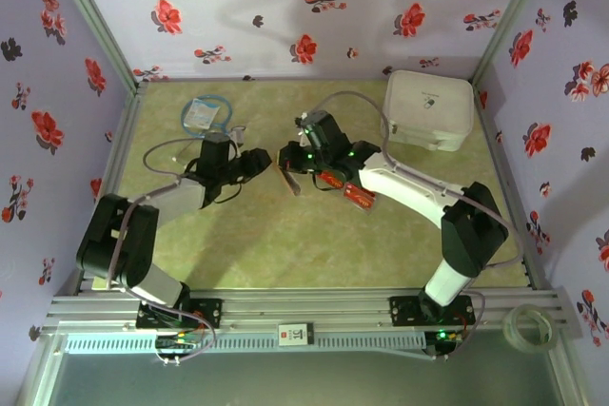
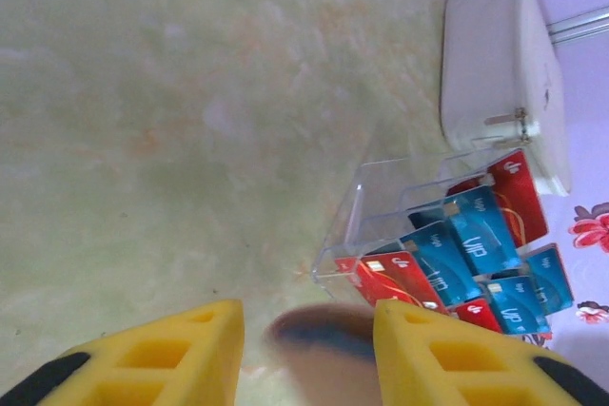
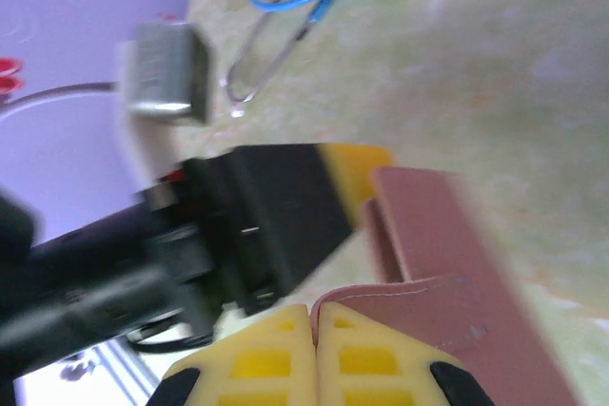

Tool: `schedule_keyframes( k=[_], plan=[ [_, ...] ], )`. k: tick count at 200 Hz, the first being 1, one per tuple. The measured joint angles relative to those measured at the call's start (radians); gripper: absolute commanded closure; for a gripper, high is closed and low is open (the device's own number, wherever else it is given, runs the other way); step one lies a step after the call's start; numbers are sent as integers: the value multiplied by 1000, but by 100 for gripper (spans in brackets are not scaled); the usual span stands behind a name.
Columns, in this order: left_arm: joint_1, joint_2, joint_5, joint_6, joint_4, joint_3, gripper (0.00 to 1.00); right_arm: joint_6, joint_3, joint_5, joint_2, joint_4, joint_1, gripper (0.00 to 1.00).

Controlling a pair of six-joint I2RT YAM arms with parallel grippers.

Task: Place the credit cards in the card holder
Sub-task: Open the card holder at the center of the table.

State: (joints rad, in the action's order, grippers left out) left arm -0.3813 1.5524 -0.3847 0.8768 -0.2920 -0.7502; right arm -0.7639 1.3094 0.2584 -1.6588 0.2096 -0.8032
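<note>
Top external view: the two arms meet in the middle of the green table point(image 1: 285, 259). A small flat brown leather-like folding card holder point(image 1: 287, 180) sits between their tips.
Right end effector point(image 3: 314, 316): its yellow fingers are pressed together. They look to be pinching one thin flap of the card holder, so the flap stands away from the other panel.
Left end effector point(image 2: 306, 319): its yellow fingers are spread apart. A blurry brown shape shows between them, most likely the card holder. I cannot tell if the fingers touch it.
Credit cards point(image 2: 481, 235): small thin red and blue cards lean in rows inside a clear plastic box point(image 2: 381, 187). The box is on the table, near the big white rounded case point(image 2: 500, 73). I can see no card in the card holder.
Other things: a blue-and-white packet with a blue cable point(image 1: 203, 113) lies at the back left of the table, just behind the left end effector.
Step in hand: I think the arms are opening the card holder and getting it ready. No card is held yet.
Next move: I think one end effector must hold the card holder open. The other must let go, reach to the clear plastic box and pinch one card by its edge. The cards are thin and packed close, so it will need a careful grip.
</note>
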Motion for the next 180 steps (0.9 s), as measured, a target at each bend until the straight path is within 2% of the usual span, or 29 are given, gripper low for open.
schedule_keyframes(
  k=[54, 132, 180],
  plan=[
    [3, 46, 4, 8, -62, 3, 57, -55, 37, 53, -100, -73, -67, 100],
    [11, 43, 8, 26, -111, 91, 55, -74, -44, 86, -116, -124, -59, 100],
    [13, -74, 27, -20, -19, 125, 45, 5, -150, 149, -69, -111, -11, 100]
  ],
)
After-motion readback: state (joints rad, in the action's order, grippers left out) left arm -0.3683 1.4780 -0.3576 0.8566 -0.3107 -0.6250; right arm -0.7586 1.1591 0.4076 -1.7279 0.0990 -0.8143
